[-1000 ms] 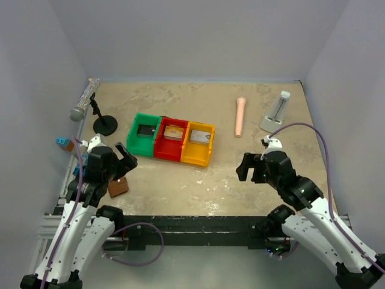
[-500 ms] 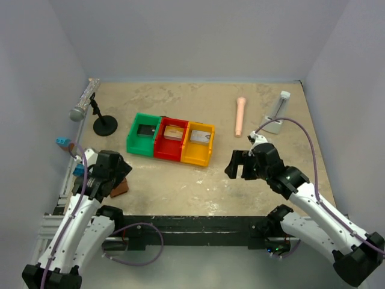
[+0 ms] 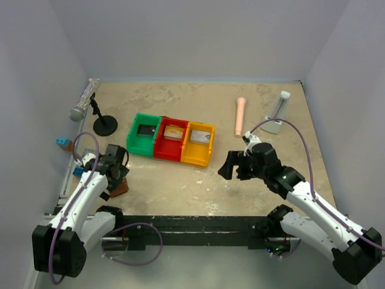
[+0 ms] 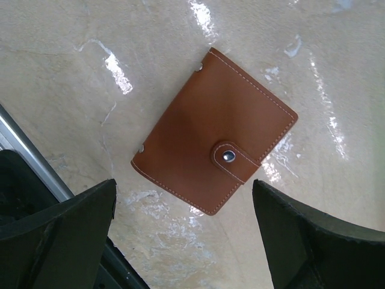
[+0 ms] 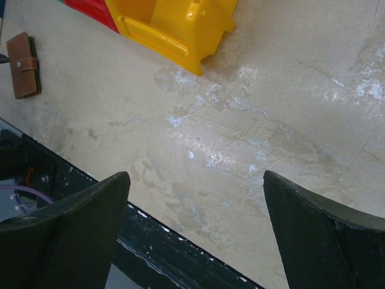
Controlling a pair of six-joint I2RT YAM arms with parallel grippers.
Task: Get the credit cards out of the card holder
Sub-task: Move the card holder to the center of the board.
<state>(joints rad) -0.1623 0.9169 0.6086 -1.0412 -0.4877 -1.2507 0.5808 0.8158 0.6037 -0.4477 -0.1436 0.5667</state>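
The card holder (image 4: pixel 210 129) is a brown leather-like wallet, lying flat and snapped shut on the table at the near left. My left gripper (image 4: pixel 183 188) hovers open just above its near edge, with the fingers wide on both sides and touching nothing. From above, the left gripper (image 3: pixel 115 161) covers most of the card holder (image 3: pixel 119 188). My right gripper (image 3: pixel 230 166) is open over bare table right of the bins, and the right wrist view shows the card holder (image 5: pixel 23 65) far off. A flat card lies in each bin: green (image 3: pixel 145 129), red (image 3: pixel 174 132), yellow (image 3: pixel 200 136).
The green (image 3: pixel 133 139), red (image 3: pixel 161 147) and yellow bins (image 3: pixel 194 155) stand in a row mid-table. A microphone on a stand (image 3: pixel 90 102) and a blue block (image 3: pixel 62 143) are at the left, a pink cylinder (image 3: pixel 240 116) and a white stand (image 3: pixel 278 111) at the back right. A black rail (image 3: pixel 192 223) runs along the near edge.
My left arm has dropped and swung in over the card holder, hiding most of it from above. My right gripper has moved left toward the bins. Both stay open.
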